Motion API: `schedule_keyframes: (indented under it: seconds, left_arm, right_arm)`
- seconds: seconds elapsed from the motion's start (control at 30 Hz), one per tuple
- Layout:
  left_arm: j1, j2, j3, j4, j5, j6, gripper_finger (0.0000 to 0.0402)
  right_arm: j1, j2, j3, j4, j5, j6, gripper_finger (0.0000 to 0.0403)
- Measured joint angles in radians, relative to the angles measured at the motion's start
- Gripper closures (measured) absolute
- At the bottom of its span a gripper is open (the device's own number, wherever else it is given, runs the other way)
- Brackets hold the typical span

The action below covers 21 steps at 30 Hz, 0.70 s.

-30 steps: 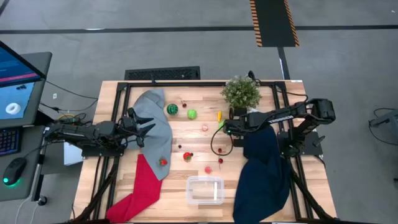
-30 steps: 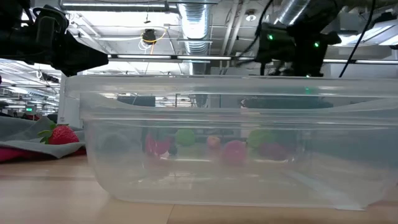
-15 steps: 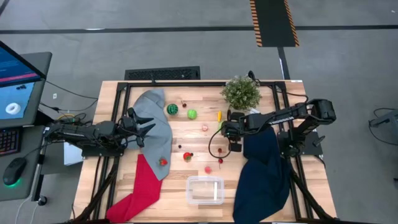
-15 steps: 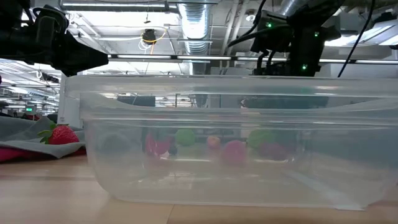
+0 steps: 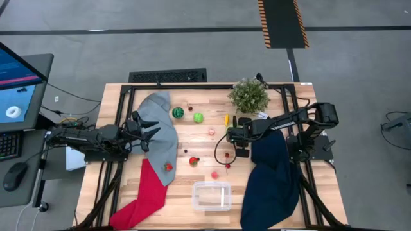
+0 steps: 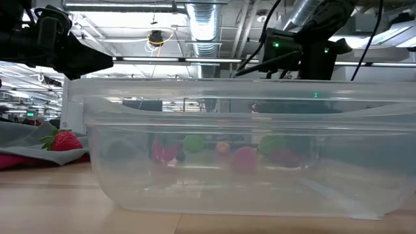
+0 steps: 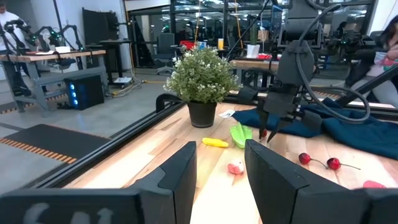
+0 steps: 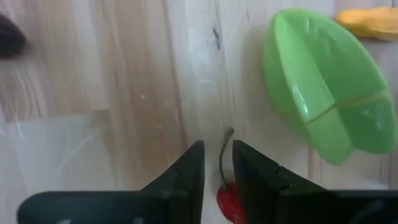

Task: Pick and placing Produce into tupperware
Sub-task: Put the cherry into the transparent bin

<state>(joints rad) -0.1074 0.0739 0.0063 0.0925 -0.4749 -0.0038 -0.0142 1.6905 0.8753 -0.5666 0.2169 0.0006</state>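
Note:
Tiny toy produce lies across the wooden table's middle: a striped melon ball (image 5: pixel 178 112), a green ball (image 5: pixel 198 117), a yellow piece (image 8: pixel 367 18), a green leaf-shaped piece (image 8: pixel 317 99), two cherries (image 7: pixel 305 158) and a strawberry (image 5: pixel 168 167) on the grey cloth. The clear tupperware (image 5: pixel 212 196) stands near the front edge. My right gripper (image 5: pixel 229 136) points down beside the green piece, fingers narrowly open astride a small red fruit with a stem (image 8: pixel 222 155). My left gripper (image 5: pixel 154 135) hovers level over the grey cloth at the left, open, with nothing between its fingers. My right gripper comes from above, its fingers (image 8: pixel 186 168) on either side of the red fruit's stem (image 8: pixel 224 146), which lies on the table. I cannot tell whether they touch it.
A bushy potted plant (image 5: pixel 249 95) stands at the back right, close behind my right gripper. A grey cloth (image 5: pixel 160 138) and a red cloth (image 5: pixel 144 196) cover the left side. A navy cloth (image 5: pixel 273 176) covers the right. Bare wood lies around the tupperware.
My right gripper has sunk toward the table and shifted slightly toward the front edge, next to the green piece. The produce and the tupperware have stayed where they were.

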Motion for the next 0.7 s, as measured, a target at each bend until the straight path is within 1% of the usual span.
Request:
schedule_keyframes:
  seconds: [0.1,0.23,0.37,0.43,0.7]
  left_arm:
    - [0.0,0.0,0.0,0.0,0.0,0.0,0.0274]
    - [0.0,0.0,0.0,0.0,0.0,0.0,0.0274]
    - [0.0,0.0,0.0,0.0,0.0,0.0,0.0274]
    - [0.0,0.0,0.0,0.0,0.0,0.0,0.0274]
    - [0.0,0.0,0.0,0.0,0.0,0.0,0.0274]
  right_arm:
    - [0.001,-0.003,0.0,-0.001,0.0,0.004,0.0326]
    - [-0.001,-0.002,0.0,-0.033,-0.007,0.016,0.0385]
    - [-0.001,0.0,0.0,-0.044,-0.007,0.036,0.0386]
    - [-0.001,-0.001,0.0,-0.05,-0.006,0.035,0.0392]
    - [0.004,-0.002,0.0,-0.05,-0.002,0.029,0.0392]
